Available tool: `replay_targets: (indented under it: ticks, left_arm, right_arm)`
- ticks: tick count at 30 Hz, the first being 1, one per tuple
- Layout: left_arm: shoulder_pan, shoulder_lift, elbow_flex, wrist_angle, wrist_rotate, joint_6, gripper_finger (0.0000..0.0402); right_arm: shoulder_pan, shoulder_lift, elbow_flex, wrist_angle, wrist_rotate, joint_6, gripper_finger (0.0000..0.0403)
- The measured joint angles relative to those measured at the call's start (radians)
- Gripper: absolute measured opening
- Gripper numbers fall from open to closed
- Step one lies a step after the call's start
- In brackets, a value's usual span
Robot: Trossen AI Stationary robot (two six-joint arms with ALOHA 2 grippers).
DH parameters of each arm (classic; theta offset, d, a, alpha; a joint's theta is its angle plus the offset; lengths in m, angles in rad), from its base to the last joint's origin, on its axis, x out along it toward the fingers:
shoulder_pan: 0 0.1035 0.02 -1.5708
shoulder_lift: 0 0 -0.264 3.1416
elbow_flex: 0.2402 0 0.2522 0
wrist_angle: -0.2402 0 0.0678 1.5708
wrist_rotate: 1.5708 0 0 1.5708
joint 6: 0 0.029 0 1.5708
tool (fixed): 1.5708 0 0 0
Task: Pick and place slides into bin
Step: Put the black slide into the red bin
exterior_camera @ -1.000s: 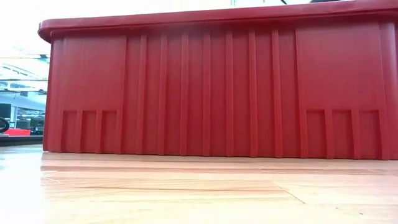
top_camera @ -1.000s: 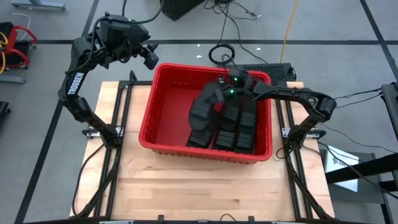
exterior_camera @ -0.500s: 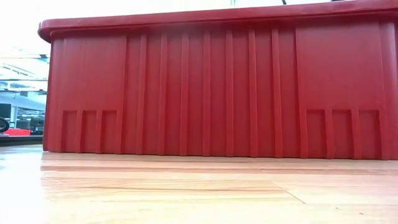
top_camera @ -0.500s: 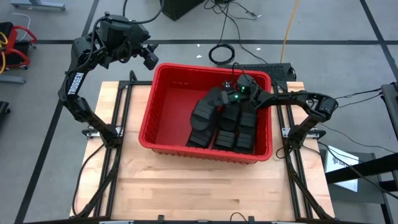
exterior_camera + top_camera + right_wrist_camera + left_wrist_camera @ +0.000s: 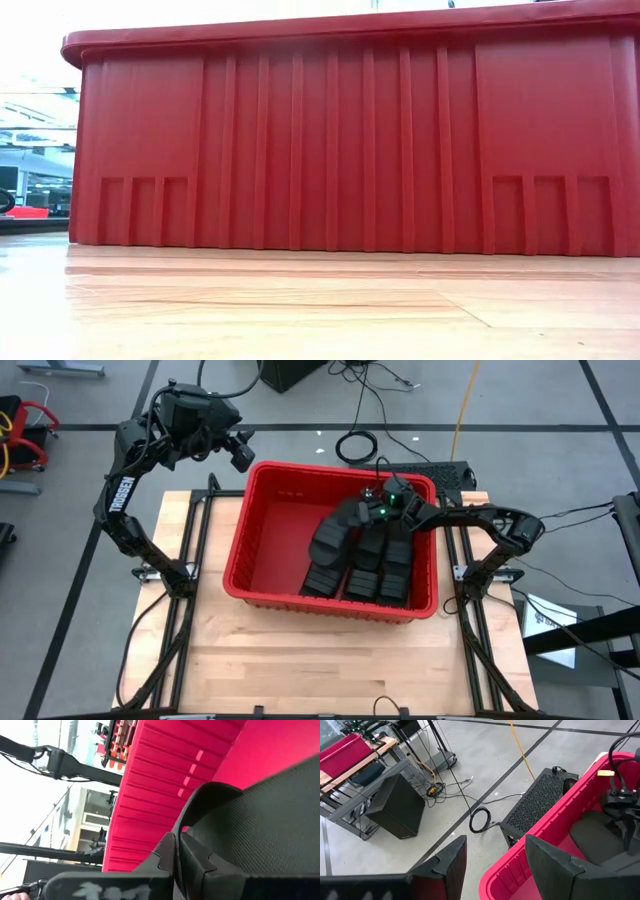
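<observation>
Fingers: right gripper (image 5: pixel 372 512) clamped on a matte black slide sandal (image 5: pixel 335 530) | change: sandal carried rightward inside big red plastic bin (image 5: pixel 262 540) | left gripper (image 5: pixel 492 865) open, idle | release next.

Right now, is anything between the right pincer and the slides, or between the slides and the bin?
Nothing visible. The right pincer, shut, is already down inside the bin at the slides, which all lie in the bin's right half. The left pincer waits open past the bin's far left corner.

Right end effector (image 5: pixel 372 513) farther right, slide (image 5: pixel 335 532) too.
</observation>
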Motion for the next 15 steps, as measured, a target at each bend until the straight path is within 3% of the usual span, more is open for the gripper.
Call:
replay_targets:
  ticks: [6,15]
  left_arm:
    - [0.0,0.0,0.0,0.0,0.0,-0.001,0.0198]
    - [0.0,0.0,0.0,0.0,0.0,-0.001,0.0198]
  right_arm:
    - [0.006,0.0,0.0,0.004,0.005,0.0,0.0025]
    - [-0.002,0.0,0.0,0.004,0.004,0.028,0.0142]
